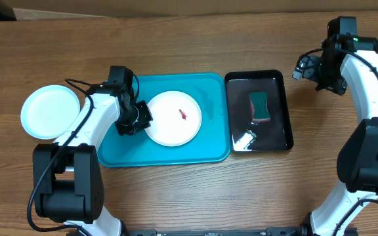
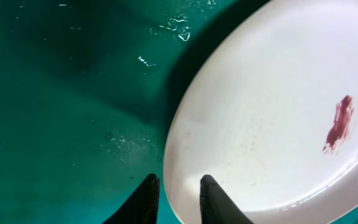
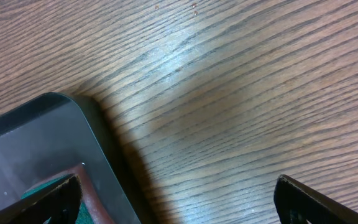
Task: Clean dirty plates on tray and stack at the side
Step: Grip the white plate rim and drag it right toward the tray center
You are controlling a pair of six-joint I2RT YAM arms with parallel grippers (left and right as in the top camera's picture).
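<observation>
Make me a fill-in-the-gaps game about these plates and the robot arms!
1. The white plate on the turquoise tray has a ____ smear on it.
2. The left pincer has one tip on each side of that plate's ____.
3. The smaller tray holding the green sponge is ____ in colour.
4. The right pincer hangs open over the bare wooden ____.
Missing words: red; rim; black; table.

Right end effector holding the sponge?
No, the sponge lies in the black tray, and the right end effector is open above the wooden table.
</observation>
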